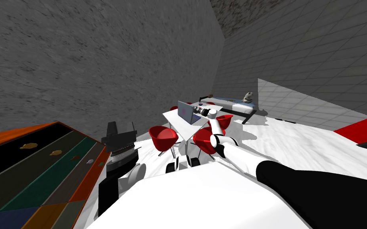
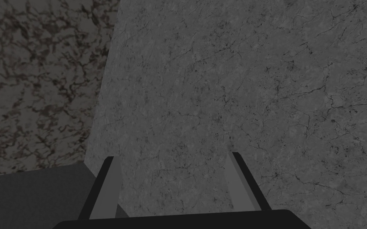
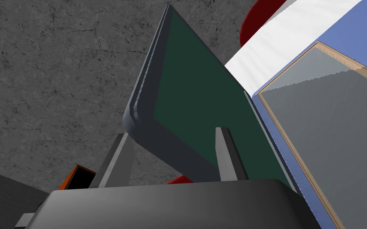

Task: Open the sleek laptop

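Grey stone-patterned walls (image 1: 99,59) close in a room with a white floor, and a white tabletop (image 1: 178,123) stands near the corner with red chairs (image 1: 163,137) around it.

The laptop (image 1: 186,111) sits on that tabletop. We judge the task to be mostly done. Its lid (image 3: 186,103) is lifted well clear of its base (image 3: 338,131) and stands steeply, so the screen and the deck are both exposed. What may remain is to tip the lid a little further back, then let go and draw the arm away. We cannot tell from here whether the hinge has reached its stop.

Up close the lid is a slim dark grey slab with rounded corners around a dark green screen. The base is blue, with a flat grey panel edged in tan.

Our right gripper (image 3: 172,132) is at the lid's free edge, with the arm stretched out over the tabletop. Its fingers are spread wide with the lid's rim lying between them, one blade on the screen side and the other by the outer corner. The gap is far wider than the lid is thick, so we read it as released, not clamping.

Our left gripper (image 2: 170,157) is held back by the chest, fingers likewise parted and holding nothing.
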